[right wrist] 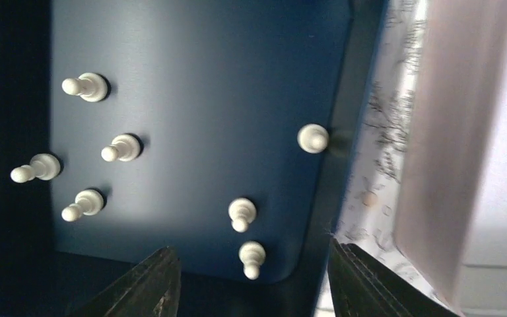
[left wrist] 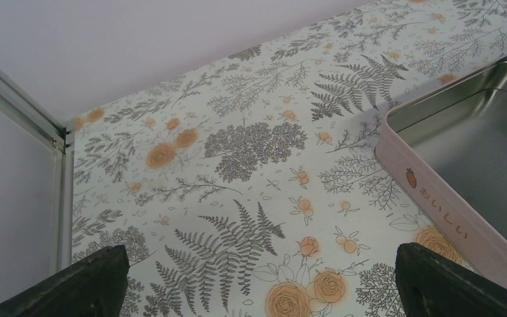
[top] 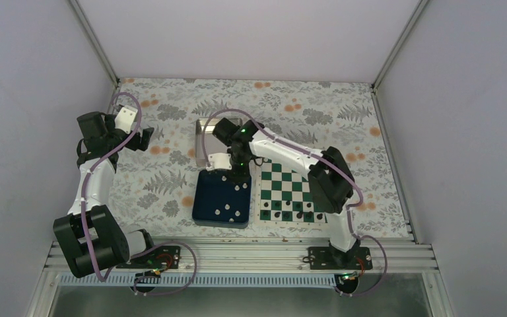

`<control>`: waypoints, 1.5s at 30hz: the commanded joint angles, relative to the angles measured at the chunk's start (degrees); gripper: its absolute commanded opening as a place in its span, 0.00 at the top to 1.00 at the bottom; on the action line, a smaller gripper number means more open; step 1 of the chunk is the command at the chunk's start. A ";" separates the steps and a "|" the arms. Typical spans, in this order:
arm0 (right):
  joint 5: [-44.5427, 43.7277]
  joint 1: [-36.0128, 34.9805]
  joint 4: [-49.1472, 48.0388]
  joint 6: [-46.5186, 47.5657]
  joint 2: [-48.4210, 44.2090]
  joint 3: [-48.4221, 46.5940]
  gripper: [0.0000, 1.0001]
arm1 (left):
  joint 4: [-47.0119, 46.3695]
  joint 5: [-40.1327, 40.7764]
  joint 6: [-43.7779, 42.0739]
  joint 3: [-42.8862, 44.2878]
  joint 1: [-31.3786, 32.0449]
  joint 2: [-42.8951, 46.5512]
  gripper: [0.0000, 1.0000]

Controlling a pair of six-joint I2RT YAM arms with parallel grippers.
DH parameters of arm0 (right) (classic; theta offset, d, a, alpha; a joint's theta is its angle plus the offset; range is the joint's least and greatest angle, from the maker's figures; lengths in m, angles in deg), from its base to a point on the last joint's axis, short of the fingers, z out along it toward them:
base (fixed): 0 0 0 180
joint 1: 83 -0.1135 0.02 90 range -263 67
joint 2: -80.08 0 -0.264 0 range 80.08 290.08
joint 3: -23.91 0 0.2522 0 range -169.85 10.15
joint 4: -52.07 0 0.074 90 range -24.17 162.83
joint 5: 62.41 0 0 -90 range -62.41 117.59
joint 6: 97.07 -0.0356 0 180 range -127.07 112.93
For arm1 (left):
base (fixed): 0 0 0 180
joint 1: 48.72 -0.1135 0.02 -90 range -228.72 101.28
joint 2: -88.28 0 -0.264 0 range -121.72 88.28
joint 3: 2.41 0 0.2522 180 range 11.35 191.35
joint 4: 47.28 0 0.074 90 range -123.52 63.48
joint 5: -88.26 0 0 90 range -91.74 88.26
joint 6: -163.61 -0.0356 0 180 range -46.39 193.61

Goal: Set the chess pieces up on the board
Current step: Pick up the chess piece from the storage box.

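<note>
The green-and-white board [top: 295, 187] lies right of centre, with small black figures along its near rows. Several tiny white chess pieces [right wrist: 122, 147] stand in the dark blue tray [right wrist: 204, 79], which shows left of the board in the top view [top: 211, 198]. My right gripper [top: 239, 176] hangs over the tray's far right corner. In the right wrist view it [right wrist: 251, 274] is open and empty, with two white pawns [right wrist: 251, 256] between its fingers and below them. My left gripper [top: 146, 137] is open and empty over bare tablecloth at the far left, as its wrist view [left wrist: 259, 264] also shows.
A shiny metal square tin [top: 204, 142] stands behind the blue tray, under my right arm; its pink wall [left wrist: 436, 198] is just right of my left gripper. The floral cloth [left wrist: 237, 152] runs to the back wall and a metal corner post [left wrist: 59, 139].
</note>
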 commanded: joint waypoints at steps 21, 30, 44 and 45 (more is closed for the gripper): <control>-3.54 -11.60 -5.61 -3.43 3.88 9.23 0.46 | -0.93 -0.86 -0.68 -0.20 -0.47 0.87 0.00; -2.40 -11.82 -5.85 -3.45 4.66 8.48 0.56 | -1.14 -0.71 -0.80 -0.55 -0.43 0.80 0.00; -0.74 -12.16 -6.89 -3.96 5.19 7.92 0.86 | -1.28 -0.76 -0.89 -0.65 -0.51 0.29 0.00; -0.61 -12.19 -6.83 -3.95 4.95 7.91 0.88 | -1.28 -0.77 -0.87 -0.64 -0.54 0.27 0.00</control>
